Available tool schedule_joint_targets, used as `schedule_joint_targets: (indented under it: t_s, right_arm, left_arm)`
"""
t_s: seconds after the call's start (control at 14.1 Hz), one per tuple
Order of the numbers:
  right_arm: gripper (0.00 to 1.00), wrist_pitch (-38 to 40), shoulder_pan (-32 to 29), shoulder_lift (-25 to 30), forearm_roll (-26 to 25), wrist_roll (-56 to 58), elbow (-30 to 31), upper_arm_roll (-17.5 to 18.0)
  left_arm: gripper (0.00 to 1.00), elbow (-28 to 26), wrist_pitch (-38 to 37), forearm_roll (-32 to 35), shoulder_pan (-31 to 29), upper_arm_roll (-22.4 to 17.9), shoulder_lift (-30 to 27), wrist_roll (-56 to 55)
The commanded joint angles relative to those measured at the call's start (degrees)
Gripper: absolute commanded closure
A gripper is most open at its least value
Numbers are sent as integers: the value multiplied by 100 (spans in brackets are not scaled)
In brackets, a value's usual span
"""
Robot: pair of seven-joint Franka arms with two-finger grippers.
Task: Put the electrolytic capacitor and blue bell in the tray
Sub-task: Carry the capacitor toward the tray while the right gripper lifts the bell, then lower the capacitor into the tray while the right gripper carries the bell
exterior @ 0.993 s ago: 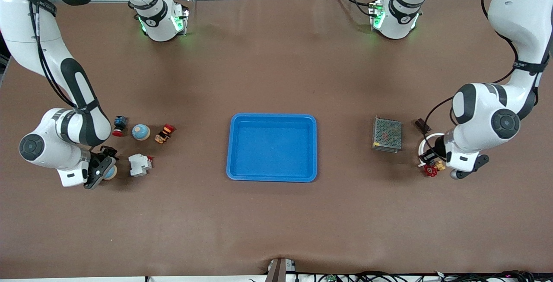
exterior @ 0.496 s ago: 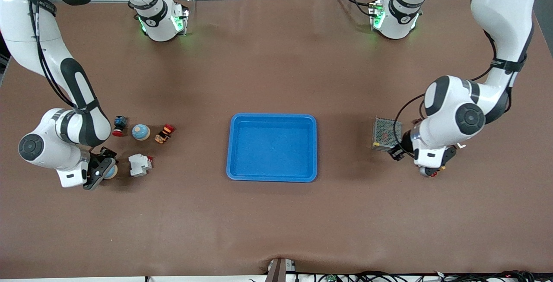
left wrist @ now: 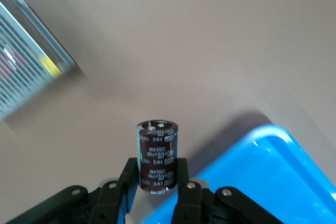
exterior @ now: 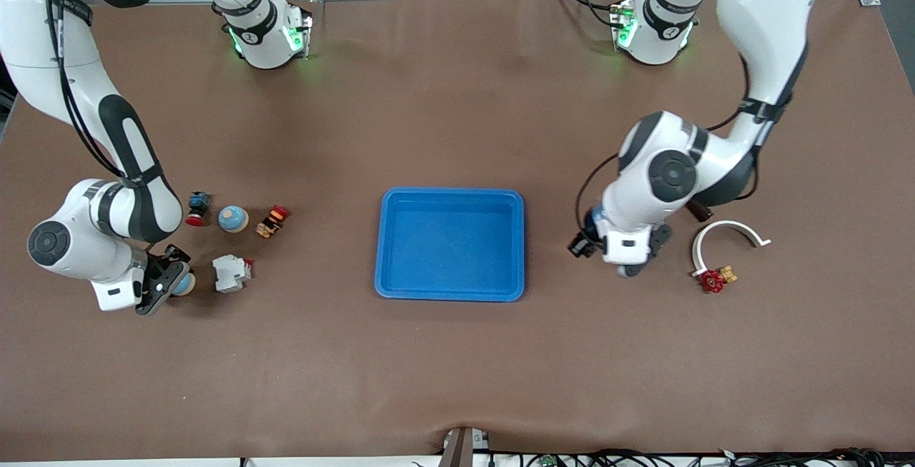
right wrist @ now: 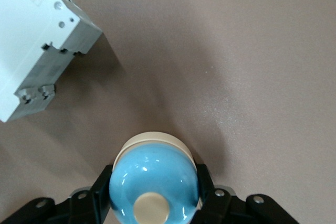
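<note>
Left gripper (left wrist: 156, 195) fingers clamped on electrolytic capacitor (left wrist: 157, 153), over bench beside blue tray (exterior: 449, 244), right gripper (right wrist: 153, 203) fingers closed around blue bell (right wrist: 154, 183), on bench beside white circuit breaker (right wrist: 37, 69)

the brown desk (exterior: 457, 367) carries the blue tray (exterior: 449, 294) mid-desk, a white breaker (exterior: 231, 273), a second bell (exterior: 233, 219), and a white ring (exterior: 728, 227).
</note>
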State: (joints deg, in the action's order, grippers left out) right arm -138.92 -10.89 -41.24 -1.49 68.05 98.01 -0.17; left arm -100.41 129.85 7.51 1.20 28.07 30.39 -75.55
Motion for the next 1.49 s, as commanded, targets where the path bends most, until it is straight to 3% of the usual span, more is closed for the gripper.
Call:
schedule_joint_targets:
  t_s: [0.0, 0.43, 0.99, 1.21, 1.42]
  right_arm:
    - [52, 154, -80, 19, 26, 7, -89, 201]
    - [53, 1920, 140, 107, 26, -360, -1275, 219]
    - [56, 3652, 1035, 1082, 34, -3241, -1364, 228]
    - [56, 4118, 1387, 1337, 700, -4655, -1364, 219]
    - [56, 4145, 1800, 1443, 799, -5676, -1337, 219]
  left_arm:
    - [100, 478, -127, 75, 345, -48, 379, -442]
    - [100, 1102, -91, 110, 1118, -179, 924, -1452]
    - [100, 1296, -48, 110, 2042, -786, 1241, -2315]
    - [100, 1296, -21, 145, 2113, -812, 1329, -2456]
    - [100, 1305, 84, 154, 2165, -821, 1435, -2456]
